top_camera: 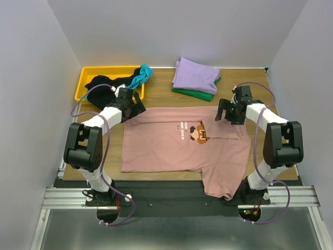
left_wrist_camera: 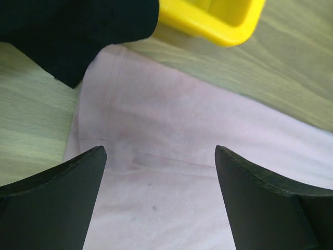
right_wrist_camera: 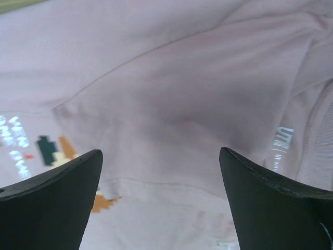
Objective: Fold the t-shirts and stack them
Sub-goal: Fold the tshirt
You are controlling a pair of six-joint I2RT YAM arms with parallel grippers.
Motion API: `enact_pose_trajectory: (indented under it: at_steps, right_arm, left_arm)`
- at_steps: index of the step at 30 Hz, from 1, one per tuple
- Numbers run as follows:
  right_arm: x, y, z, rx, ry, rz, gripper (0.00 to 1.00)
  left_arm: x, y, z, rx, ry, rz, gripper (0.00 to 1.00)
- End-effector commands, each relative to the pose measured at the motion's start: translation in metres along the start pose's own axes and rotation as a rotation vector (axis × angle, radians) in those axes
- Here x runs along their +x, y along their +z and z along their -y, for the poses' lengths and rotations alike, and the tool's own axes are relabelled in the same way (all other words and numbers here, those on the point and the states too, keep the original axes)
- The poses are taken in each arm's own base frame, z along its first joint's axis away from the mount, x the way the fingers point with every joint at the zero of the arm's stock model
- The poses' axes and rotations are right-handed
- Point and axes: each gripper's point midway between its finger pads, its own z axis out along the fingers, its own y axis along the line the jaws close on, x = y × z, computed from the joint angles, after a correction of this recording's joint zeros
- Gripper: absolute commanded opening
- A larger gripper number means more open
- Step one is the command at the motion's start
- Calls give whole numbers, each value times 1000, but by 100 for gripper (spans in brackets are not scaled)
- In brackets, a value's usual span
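Now the left claw (left_wrist_camera: 161,174) and right claw (right_wrist_camera: 160,174) are wide open, holding nothing. The pink shirt (top_camera: 171,151) lies right under them, its far side folded over. Next they should pinch its edge and fold.

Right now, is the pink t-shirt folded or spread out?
Partly folded: the pink t-shirt lies across the table, its far side folded over, print facing up, with one end hanging over the near edge.

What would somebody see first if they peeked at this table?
The big dusty-pink t-shirt lying across the middle, with a little pixel-art character on its chest. The left gripper and right gripper hang open over its far edge. Behind, a lavender t-shirt sits folded on a green t-shirt, beside a yellow bin.
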Motion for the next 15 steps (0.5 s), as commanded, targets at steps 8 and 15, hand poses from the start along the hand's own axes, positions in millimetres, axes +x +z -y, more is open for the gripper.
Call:
enact_pose_trajectory:
  at_steps: [8,15]
  right_arm:
    - [0,40,42,205,101,-20,100]
    - [-4,65,57,276,129,-43,100]
  left_arm:
    - [16,40,-11,-71,47,-59,98]
    - [12,65,-21,-153,63,-82,98]
